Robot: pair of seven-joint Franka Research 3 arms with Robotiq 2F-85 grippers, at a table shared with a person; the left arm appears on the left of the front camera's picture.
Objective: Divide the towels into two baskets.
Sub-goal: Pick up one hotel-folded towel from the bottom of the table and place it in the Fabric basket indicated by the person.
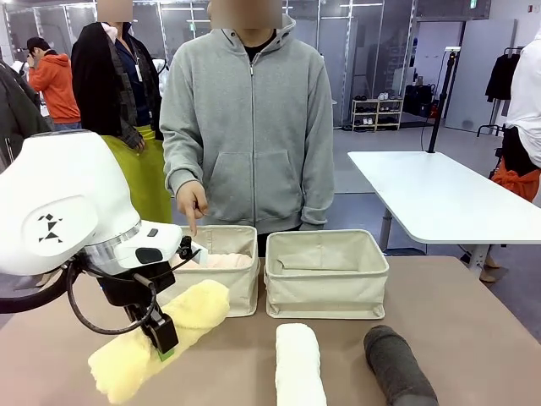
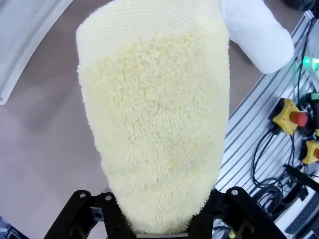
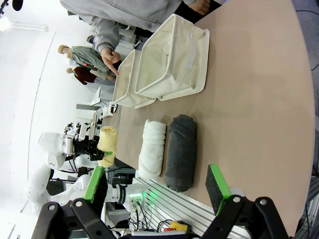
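Note:
My left gripper is shut on the light yellow towel, which slants up in front of the left basket. In the left wrist view the yellow towel sits between my black fingers. A pale pink towel lies in the left basket. The right basket shows nothing inside. On the table lie the white towel and the dark grey towel. My right gripper is open off to the right side, with the white towel and the grey towel ahead of it.
A person in a grey hoodie stands at the far side, one hand pointing down at the left basket. A metal rail with cables and red buttons runs along my side of the table. Another white table stands at the back right.

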